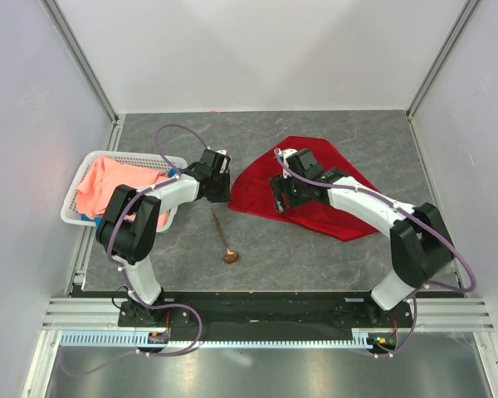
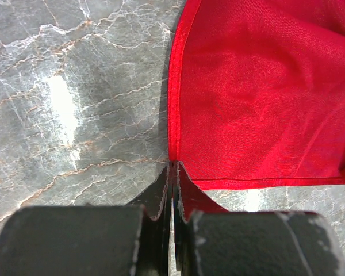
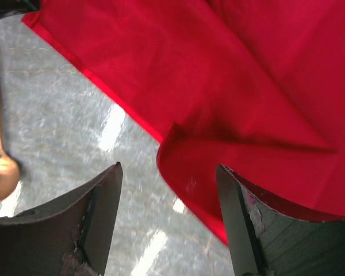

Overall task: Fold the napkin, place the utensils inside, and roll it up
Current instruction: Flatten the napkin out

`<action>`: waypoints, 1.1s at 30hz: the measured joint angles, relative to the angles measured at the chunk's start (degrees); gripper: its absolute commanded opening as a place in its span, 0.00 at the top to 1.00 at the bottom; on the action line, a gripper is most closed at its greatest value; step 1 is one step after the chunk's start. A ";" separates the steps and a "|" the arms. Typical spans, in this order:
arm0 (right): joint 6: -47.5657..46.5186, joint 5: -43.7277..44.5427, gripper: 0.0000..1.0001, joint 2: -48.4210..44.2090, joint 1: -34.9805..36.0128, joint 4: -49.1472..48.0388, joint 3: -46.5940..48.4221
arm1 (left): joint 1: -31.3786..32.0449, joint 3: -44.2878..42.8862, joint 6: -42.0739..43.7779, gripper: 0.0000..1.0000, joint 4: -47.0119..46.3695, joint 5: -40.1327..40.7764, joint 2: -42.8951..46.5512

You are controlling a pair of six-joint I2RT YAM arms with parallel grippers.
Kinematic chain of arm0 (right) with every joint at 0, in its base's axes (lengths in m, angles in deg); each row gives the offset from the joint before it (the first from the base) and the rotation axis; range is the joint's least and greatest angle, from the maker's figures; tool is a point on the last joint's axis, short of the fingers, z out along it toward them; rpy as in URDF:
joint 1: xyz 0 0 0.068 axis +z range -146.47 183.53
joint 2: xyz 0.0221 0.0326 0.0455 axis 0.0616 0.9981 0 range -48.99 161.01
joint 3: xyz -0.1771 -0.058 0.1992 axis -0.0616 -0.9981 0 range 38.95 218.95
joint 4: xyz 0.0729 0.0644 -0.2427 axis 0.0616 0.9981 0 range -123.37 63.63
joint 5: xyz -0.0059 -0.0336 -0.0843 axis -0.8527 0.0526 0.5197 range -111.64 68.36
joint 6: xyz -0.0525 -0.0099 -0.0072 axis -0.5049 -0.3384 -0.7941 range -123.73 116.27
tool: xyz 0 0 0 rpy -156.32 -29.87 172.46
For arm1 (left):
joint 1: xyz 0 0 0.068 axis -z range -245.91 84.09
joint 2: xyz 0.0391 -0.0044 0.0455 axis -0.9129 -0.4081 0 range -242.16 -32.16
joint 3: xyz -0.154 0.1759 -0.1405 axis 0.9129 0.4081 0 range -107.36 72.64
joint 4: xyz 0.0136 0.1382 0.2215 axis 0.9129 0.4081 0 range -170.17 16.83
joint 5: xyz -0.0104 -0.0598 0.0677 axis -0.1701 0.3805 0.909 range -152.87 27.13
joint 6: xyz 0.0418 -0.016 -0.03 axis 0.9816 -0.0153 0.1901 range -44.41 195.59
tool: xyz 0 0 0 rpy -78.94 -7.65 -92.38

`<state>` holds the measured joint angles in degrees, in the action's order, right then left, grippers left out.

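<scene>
The deep red napkin [image 1: 315,186] lies crumpled on the grey table, right of centre. My left gripper [image 1: 219,196] is shut on the napkin's left corner; in the left wrist view the jaws pinch the hem of the napkin [image 2: 264,92]. My right gripper [image 1: 280,199] is open and hovers over the napkin's near edge; a folded lip of the napkin [image 3: 230,115] lies between its fingers. The copper-brown spoon [image 1: 223,236] lies on the table in front of the napkin, bowl toward me, and it shows at the left edge of the right wrist view [image 3: 0,167].
A white basket [image 1: 76,211] at the left holds a salmon-pink cloth [image 1: 108,184] and a bit of blue cloth. Grey walls stand on both sides and at the back.
</scene>
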<state>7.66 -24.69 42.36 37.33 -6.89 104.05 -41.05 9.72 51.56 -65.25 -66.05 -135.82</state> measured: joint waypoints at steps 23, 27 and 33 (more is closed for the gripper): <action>-4.04 0.42 1.00 3.93 -0.04 1.18 6.05 | -2.05 0.74 -0.11 0.98 0.09 -3.30 4.17; -5.68 6.60 1.00 -8.66 -0.26 4.15 8.98 | -3.65 0.74 -0.15 0.98 0.09 -4.63 9.40; -8.55 13.88 1.00 -26.10 -0.42 5.64 13.77 | -5.05 0.22 -0.57 0.98 1.97 -6.86 18.05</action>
<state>-0.88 -10.81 16.26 36.92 -1.25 117.82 -46.10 9.94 50.99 -63.29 -72.91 -117.76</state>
